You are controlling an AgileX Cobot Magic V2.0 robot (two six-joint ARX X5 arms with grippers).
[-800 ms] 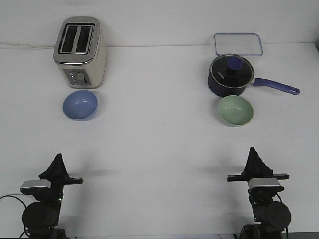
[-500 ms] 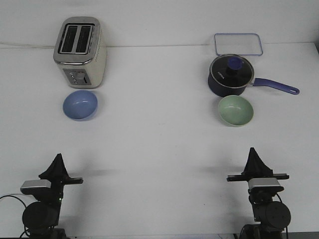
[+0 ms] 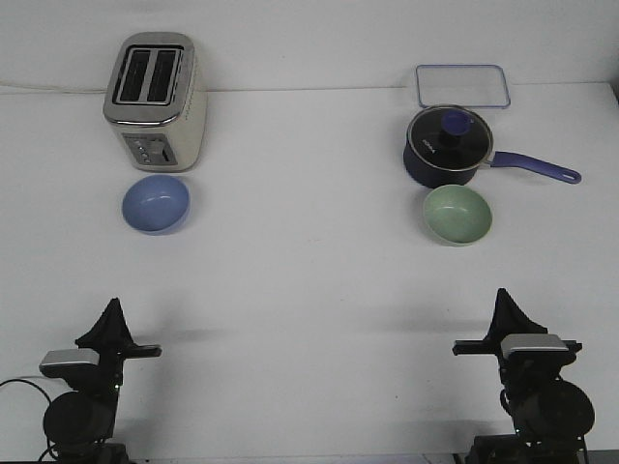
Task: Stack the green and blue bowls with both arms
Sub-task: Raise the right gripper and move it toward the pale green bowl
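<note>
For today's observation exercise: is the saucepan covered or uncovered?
Covered. A glass lid with a blue knob sits flat on the saucepan.

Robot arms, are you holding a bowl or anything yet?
No, nothing is held. The left gripper and right gripper sit low near the table's front edge, far from the blue bowl and green bowl.

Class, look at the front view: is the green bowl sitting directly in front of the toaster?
No. The green bowl sits in front of the dark saucepan on the right, while the blue bowl is the one before the toaster.
</note>
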